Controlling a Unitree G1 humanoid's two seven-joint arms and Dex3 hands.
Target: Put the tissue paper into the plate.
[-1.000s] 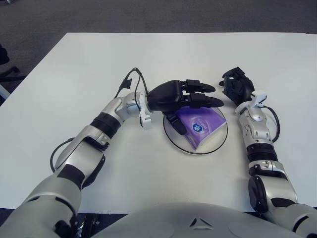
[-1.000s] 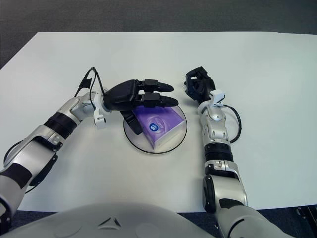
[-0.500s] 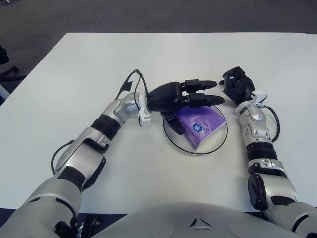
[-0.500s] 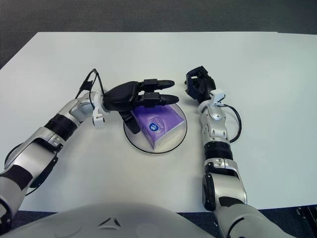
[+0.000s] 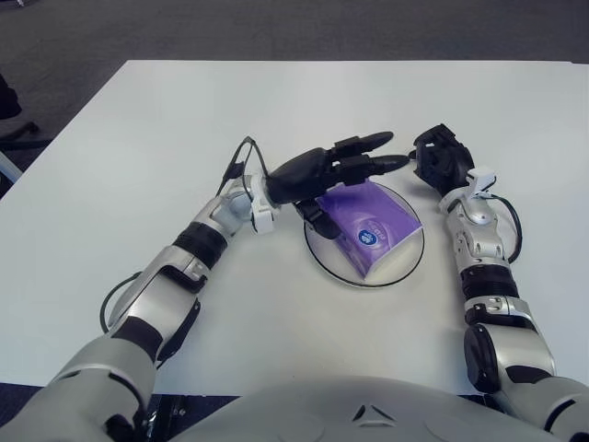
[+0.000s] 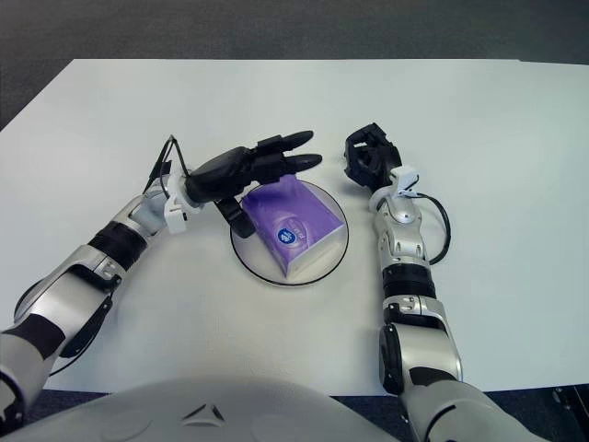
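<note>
- A white table [image 5: 138,138] fills the view, seen from the robot's head, looking down; dark floor shows past its far edge.
- A clear round plate [image 5: 405,261] sits near the middle of the table, just in front of the robot.
- The tissue pack [image 5: 366,227] — purple, with a small round blue-and-white label on top — lies inside the plate, one corner pointing toward the robot.
- The left hand [image 5: 317,175] shows over the plate's far-left rim, above the pack's far corner. Its fingers [image 5: 368,143] are stretched out and spread, pointing right, and grip nothing. The thumb hangs down beside the pack's left edge; whether it touches the pack cannot be told.
- The left arm reaches in from the lower left, with a black cable [image 5: 241,157] looped at the wrist.
- The right hand [image 5: 440,161] shows beside the plate, off its far-right side and apart from the rim. Its dark fingers are curled in on themselves — holding nothing.
- The right forearm runs straight back toward the robot along the plate's right side.
</note>
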